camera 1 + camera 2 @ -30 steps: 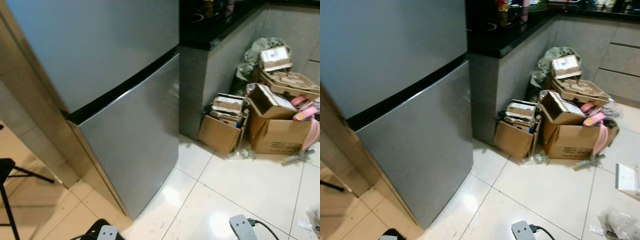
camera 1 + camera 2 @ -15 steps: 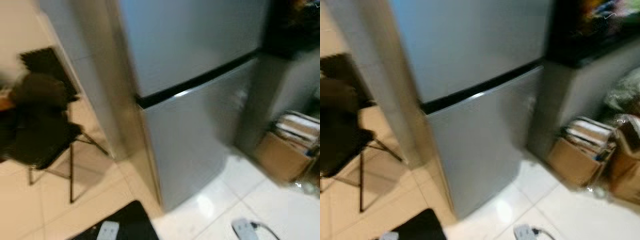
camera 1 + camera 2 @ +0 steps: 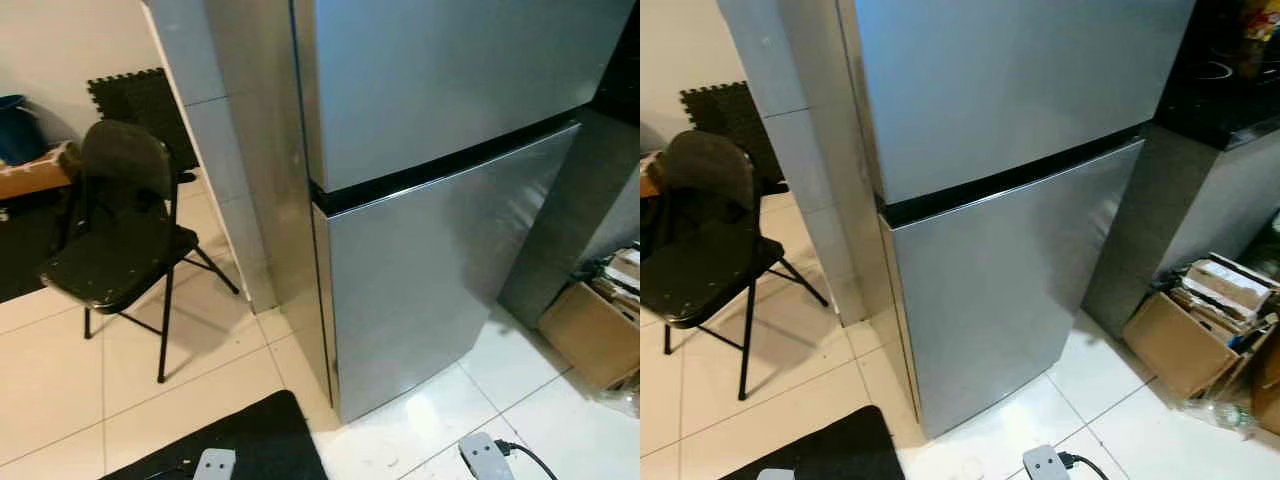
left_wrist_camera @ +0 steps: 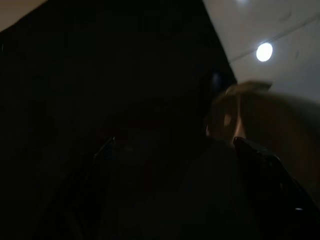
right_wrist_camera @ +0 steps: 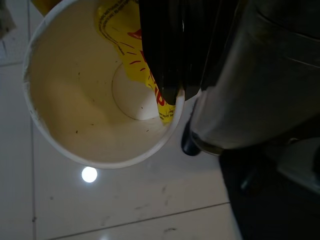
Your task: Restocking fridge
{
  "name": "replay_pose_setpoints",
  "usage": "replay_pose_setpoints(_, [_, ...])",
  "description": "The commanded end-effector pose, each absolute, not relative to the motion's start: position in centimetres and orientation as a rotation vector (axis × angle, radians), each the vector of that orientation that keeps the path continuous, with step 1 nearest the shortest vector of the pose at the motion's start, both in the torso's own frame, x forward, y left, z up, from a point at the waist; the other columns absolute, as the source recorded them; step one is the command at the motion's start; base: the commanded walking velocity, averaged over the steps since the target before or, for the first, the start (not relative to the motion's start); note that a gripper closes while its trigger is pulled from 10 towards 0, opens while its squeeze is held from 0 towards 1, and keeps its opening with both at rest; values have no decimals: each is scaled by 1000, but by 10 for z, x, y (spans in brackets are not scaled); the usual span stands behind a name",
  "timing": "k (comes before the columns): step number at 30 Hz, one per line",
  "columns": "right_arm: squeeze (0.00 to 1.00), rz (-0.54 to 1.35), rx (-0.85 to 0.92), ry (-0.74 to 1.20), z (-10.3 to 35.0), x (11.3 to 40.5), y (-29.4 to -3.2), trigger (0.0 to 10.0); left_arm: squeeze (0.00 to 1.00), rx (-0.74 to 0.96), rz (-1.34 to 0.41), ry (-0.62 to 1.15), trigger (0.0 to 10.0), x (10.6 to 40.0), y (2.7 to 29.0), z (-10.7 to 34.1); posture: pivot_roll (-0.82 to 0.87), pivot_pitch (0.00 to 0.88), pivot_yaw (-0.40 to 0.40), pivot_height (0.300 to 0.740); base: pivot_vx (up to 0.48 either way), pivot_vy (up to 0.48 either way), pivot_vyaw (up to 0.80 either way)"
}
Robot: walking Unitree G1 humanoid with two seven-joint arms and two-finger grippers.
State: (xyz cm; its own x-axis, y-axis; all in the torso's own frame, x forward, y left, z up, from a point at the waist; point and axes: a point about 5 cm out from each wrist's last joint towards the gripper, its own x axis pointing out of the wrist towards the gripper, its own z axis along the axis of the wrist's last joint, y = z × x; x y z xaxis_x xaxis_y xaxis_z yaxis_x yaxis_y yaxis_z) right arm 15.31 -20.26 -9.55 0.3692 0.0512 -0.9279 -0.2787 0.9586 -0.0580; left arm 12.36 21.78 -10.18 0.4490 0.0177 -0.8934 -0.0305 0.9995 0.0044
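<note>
White tiled floor (image 3: 200, 380); from left: black folding chair (image 3: 115, 240), tiled pillar (image 3: 215, 150), then the closed two-door silver fridge (image 3: 440, 200) abutting a dark counter (image 3: 1225, 85), with a cardboard box (image 3: 1185, 335) at the counter's base. Right gripper (image 5: 167, 75) pinches the rim of a white paper cup (image 5: 75, 95) lined with yellow wrapper. Left gripper (image 4: 175, 165): view dark, fingers apart.

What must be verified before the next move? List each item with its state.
1. Tall silver two-door fridge faces the robot: ok.
2. Fridge doors open for loading: not ok, both shut.
3. White paper cup gripped at its rim by the right gripper: ok.
4. Yellow packet inside the cup: ok.
5. Left gripper free for the door: cannot tell, view too dark.
6. Black folding chair apart from the fridge: ok.
</note>
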Motion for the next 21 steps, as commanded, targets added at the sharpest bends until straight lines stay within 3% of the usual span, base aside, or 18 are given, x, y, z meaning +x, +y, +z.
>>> replay_pose_setpoints(1, [0,219,-234,1180,-96,153,-202,10000,0,-45,43,1087,10000,122,215,-102,1,0,5,740,0,0,0])
replay_pose_setpoints(8, [0,205,-219,1180,-96,153,-202,10000,0,-65,92,992,10000,128,217,-98,-2,0,9,740,0,0,-60])
replay_pose_setpoints(10, [0,198,-218,1179,-96,153,-203,10000,0,-65,80,803,10000,195,224,-68,-1,0,8,740,0,0,0])
replay_pose_setpoints(12, [0,202,-223,1177,-96,153,-203,10000,0,-88,69,679,10000,231,226,-45,0,0,6,740,0,0,0])
replay_pose_setpoints(21, [0,201,-224,1175,-96,153,-203,10000,0,-102,-57,335,10000,308,232,30,-5,0,7,740,0,0,0])
